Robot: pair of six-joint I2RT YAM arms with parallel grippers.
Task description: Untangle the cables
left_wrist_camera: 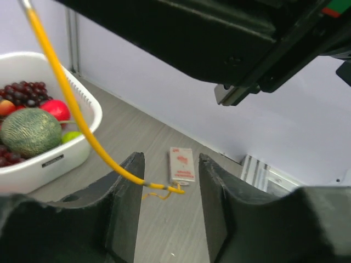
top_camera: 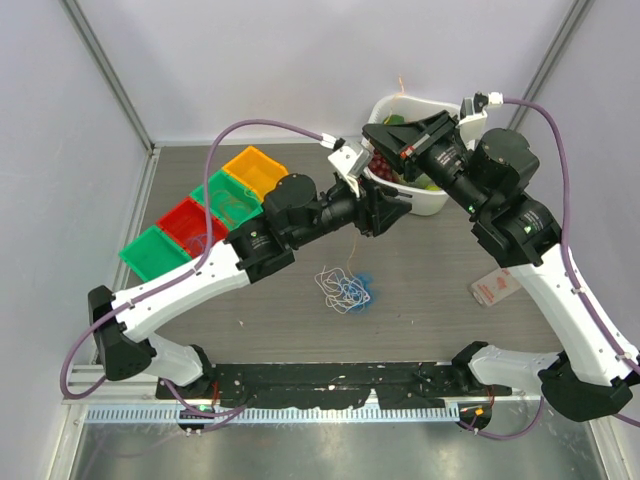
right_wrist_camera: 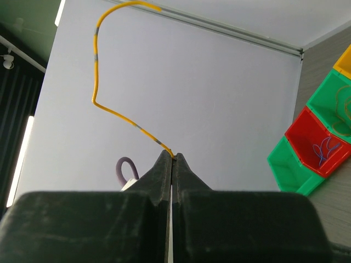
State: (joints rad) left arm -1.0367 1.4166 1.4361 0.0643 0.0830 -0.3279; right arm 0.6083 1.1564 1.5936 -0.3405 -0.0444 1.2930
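Right pincer (right_wrist_camera: pixel 173 156), shut on the yellow cable (right_wrist_camera: pixel 95 66), holds it aloft, seemingly for handover. Left pincer (left_wrist_camera: pixel 171 164), half open, straddles its end.

a white basket (left_wrist_camera: pixel 55 161) holds a melon (left_wrist_camera: pixel 28 131), grapes (left_wrist_camera: pixel 24 90) and an apple (left_wrist_camera: pixel 55 109). a small packet (top_camera: pixel 493 288) lies on the grey table (top_camera: pixel 420 320). at the left, an orange bin (top_camera: pixel 255 165), a far green bin (top_camera: pixel 208 190), a red bin (top_camera: pixel 177 215) and a near green bin (top_camera: pixel 150 255) stand in a row.

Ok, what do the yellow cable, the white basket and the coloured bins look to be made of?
Yellow cable: thin wire, probably plastic-sheathed. It looks smooth, holds its bends and has grey bands along it.
White basket: likely moulded plastic, with glossy walls and a thin rolled rim.
Coloured bins: apparently rigid plastic, in uniform saturated colours with a slight sheen.
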